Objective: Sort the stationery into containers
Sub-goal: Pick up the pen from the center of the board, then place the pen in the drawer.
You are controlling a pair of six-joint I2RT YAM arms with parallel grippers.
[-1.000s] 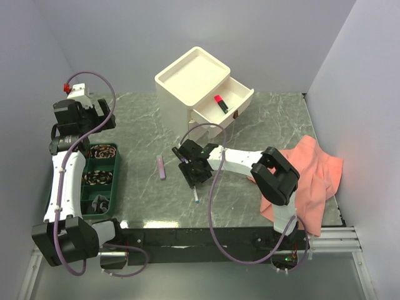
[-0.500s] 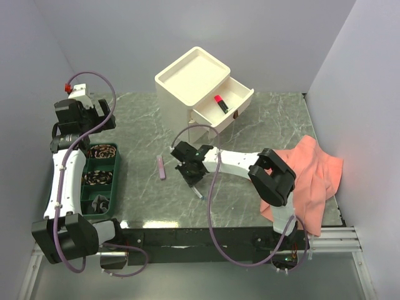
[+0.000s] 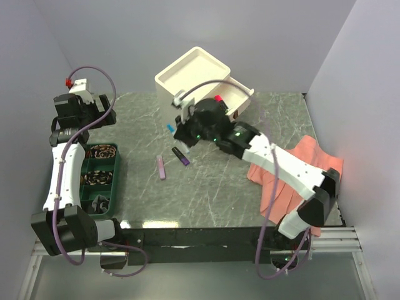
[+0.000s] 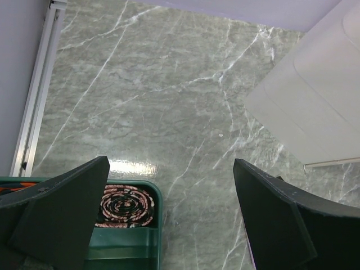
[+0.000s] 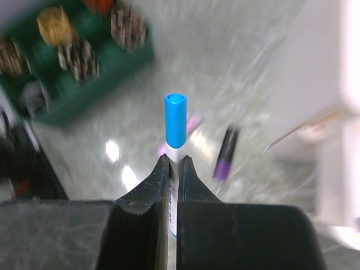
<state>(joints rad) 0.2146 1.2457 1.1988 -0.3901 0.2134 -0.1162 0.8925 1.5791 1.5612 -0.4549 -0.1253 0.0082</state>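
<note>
Near table centre, toward 12 o'clock | right gripper clamped on blue-capped white pen, cap jutting past fingertips | open drawer at its 3 o'clock, purple highlighter and lilac highlighter on table at 6 o'clock | left gripper at 9 o'clock, jaws wide apart

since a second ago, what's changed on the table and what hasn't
The right gripper shut on the blue-capped pen, lifted it off the table and swung toward the drawer box. The lilac highlighter, the red marker in the open drawer and the open left gripper stayed put.
</note>
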